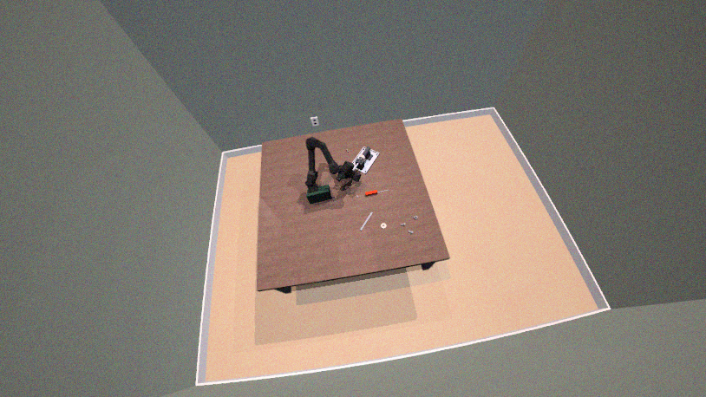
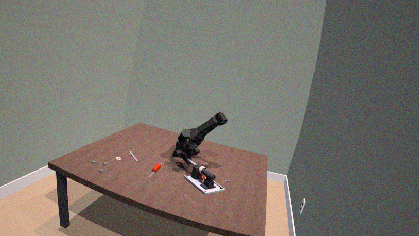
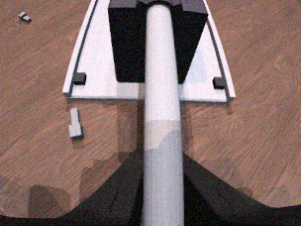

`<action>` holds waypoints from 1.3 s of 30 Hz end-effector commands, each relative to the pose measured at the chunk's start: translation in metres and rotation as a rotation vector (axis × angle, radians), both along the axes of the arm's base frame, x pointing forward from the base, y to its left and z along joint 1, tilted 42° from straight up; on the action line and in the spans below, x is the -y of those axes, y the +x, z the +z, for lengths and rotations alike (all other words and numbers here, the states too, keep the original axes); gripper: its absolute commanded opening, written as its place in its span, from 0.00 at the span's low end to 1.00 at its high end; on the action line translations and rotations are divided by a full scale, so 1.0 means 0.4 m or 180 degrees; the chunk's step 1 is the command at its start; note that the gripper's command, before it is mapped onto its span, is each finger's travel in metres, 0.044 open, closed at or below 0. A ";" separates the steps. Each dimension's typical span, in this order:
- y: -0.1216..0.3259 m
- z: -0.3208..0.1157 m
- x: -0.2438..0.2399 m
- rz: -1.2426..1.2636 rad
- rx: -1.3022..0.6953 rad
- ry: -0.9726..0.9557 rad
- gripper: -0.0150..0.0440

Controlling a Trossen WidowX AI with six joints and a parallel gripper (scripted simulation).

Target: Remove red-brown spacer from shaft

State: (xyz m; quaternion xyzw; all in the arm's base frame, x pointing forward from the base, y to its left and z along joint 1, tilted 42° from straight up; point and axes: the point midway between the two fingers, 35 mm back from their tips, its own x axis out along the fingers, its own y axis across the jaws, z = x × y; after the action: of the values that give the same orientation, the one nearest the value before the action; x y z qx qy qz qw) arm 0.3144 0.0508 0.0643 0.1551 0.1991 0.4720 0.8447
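My gripper is shut on the pale grey shaft, in front of the near dark support block. The shaft runs into that block. The big dark housing block stands at the far end of the white base plate. A cream spacer shows between the blocks at shaft height. A red-orange spacer shows lower, below the shaft line; its exact contact is too small to tell. The wrist view hides the spacers behind the near block.
A red-handled screwdriver lies beside the arm. A grey bar, a pale washer and several small bolts and nuts lie further off. A small bolt lies just before the plate, another beside it.
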 end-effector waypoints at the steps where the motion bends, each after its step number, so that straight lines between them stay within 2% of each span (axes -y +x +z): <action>1: 0.004 0.005 -0.003 0.0007 0.0011 0.0005 0.25; 39: 0.026 0.022 -0.022 0.0007 0.0012 0.0007 0.25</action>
State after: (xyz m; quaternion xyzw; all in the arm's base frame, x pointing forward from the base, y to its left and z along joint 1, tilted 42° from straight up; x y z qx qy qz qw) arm 0.3237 0.0583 0.0710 0.1552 0.1990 0.4714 0.8450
